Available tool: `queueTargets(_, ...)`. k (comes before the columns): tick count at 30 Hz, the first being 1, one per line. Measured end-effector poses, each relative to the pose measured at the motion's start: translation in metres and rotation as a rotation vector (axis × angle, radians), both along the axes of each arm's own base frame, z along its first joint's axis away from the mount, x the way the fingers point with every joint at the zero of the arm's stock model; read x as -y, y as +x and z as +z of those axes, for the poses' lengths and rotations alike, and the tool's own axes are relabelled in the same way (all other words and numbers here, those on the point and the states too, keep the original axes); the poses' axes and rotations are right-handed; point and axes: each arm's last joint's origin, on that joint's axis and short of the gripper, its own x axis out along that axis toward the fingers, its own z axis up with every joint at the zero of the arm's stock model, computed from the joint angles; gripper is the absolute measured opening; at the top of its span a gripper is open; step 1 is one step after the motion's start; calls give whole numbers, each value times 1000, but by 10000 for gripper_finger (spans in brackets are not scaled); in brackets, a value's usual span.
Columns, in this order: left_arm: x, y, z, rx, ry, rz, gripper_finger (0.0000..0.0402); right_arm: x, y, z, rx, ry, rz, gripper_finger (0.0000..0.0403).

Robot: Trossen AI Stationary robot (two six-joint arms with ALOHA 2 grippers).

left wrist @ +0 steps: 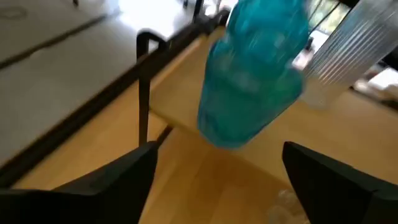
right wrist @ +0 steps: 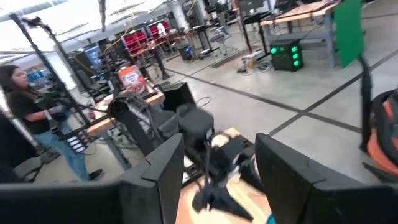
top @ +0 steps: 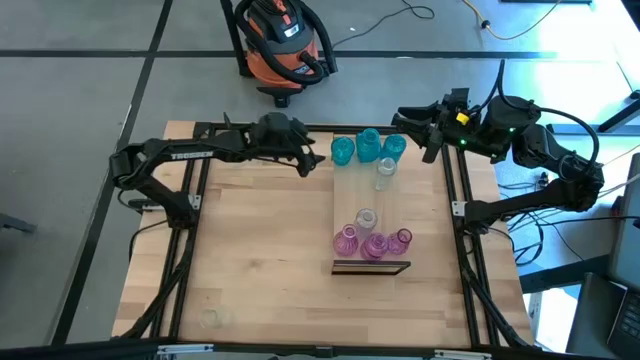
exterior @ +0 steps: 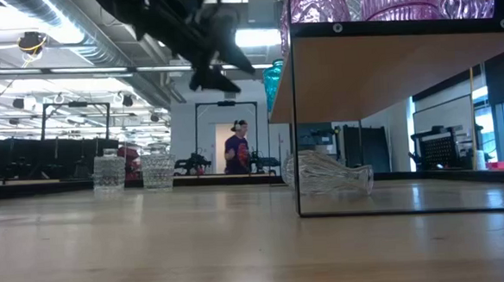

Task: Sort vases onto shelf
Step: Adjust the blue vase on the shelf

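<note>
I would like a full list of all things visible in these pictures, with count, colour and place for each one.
teal vases: three, teal-blue, far end of the shelf.
pink vases: three, pink-magenta, near end of the shelf.
clear vases on shelf: two, colourless, between the teal and pink groups.
clear vase under shelf: one, colourless, lying on its side on the table.
clear vases on table: two, colourless, upright, apart from the shelf.
shelf: one, light wood, dark near edge.
table: one, wood, black frame.
vacuum cleaner: one, orange and black, floor beyond the table.
left gripper: open, beside the teal vases.
right gripper: raised at the table's far right corner.
</note>
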Motion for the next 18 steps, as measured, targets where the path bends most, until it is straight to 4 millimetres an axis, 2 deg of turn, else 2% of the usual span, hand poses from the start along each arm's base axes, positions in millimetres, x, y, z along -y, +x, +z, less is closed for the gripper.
queueTargets(3, -1, 8, -19, -57, -47, 18, 292, 0, 0, 0, 0, -3, -14, 179)
queueTargets(7, -7, 13, -27, -46, -70, 81, 209, 0, 0, 0, 0, -1, -14, 179)
queueTargets(13, -17, 13, -23, 37, -113, 79, 84, 0, 0, 0, 12, 30, -15, 179)
queueTargets(18, -14, 17, -18, 95, -114, 29, 41, 1, 0, 0, 12, 31, -24, 179)
